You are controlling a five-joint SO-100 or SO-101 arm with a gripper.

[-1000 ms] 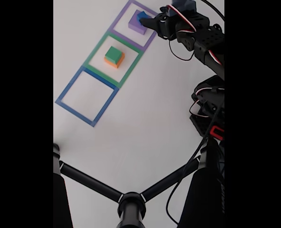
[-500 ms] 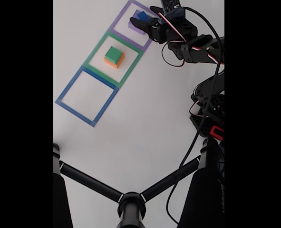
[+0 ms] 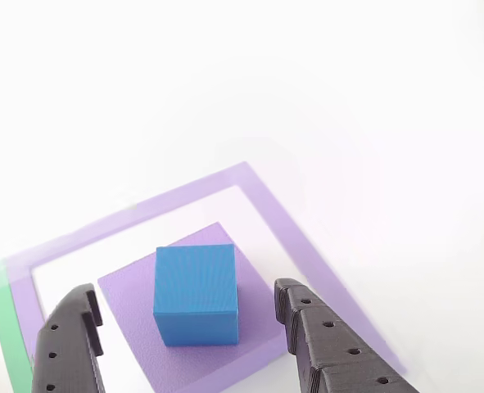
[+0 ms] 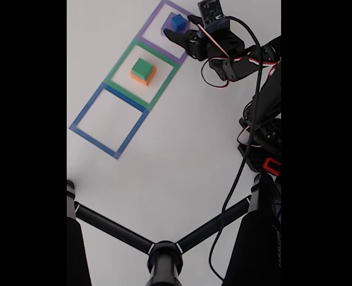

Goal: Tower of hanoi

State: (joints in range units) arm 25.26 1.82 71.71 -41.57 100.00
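Claw point(image 3: 188, 344) fingers stand wide apart, holding nothing, either side of the blue block point(image 3: 196, 293), which sits on the purple block point(image 3: 135, 299) inside the purple taped outline point(image 3: 307, 246). Centring before closing should keep the blue block square, I reckon. Beyond, bare white table point(image 3: 307, 82). A second ago the claw hovered higher; it has since dropped.

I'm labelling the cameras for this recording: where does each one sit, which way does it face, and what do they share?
Other view: rides just behind the gripper, looking forward and down at the blue block on the purple block; both black fingers show, apart.
Fixed view: high on a stand, looking down at the table; the arm and gripper show.
Shared: the blue block on purple, inside the purple outline.
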